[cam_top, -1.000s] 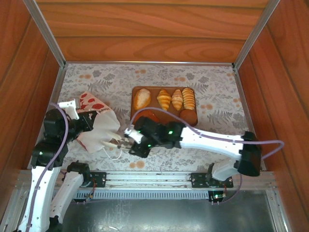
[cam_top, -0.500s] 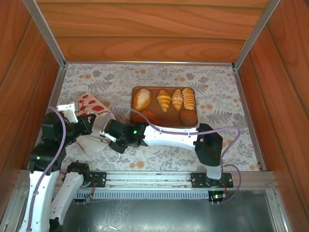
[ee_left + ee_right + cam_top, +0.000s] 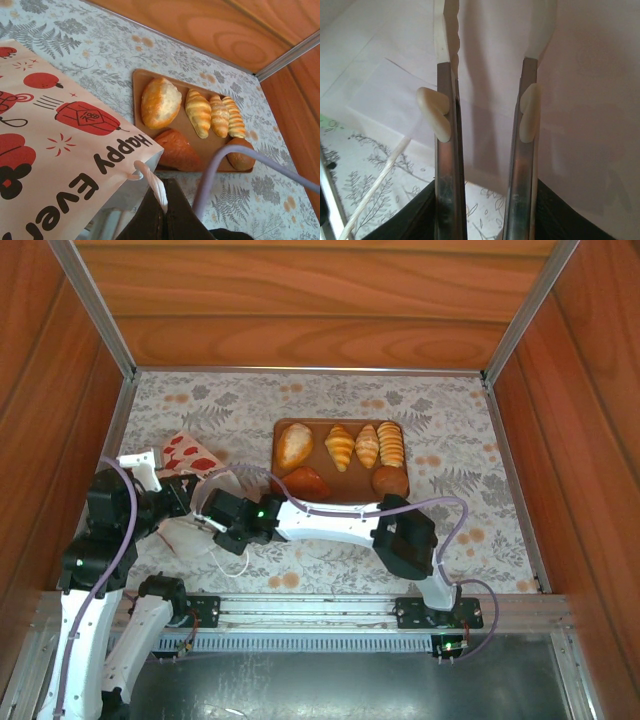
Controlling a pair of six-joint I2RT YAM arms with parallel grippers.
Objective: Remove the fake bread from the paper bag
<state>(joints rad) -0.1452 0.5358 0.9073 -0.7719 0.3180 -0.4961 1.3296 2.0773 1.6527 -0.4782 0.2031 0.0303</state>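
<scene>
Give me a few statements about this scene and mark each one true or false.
1. The flat brown rectangular tray holds six golden-brown toy pastries. True.
2. The right tool is shut on a croissant. False: it stands open inside the white red-printed paper bag.
3. The left tool pinches the bag's thin white cord handle. True.
4. The bag sits on the tray. False: it lies on the floral tablecloth beside it.

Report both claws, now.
Left claw: shut on the handle of the bag.
Right claw: open inside the bag, nothing seen held.
</scene>
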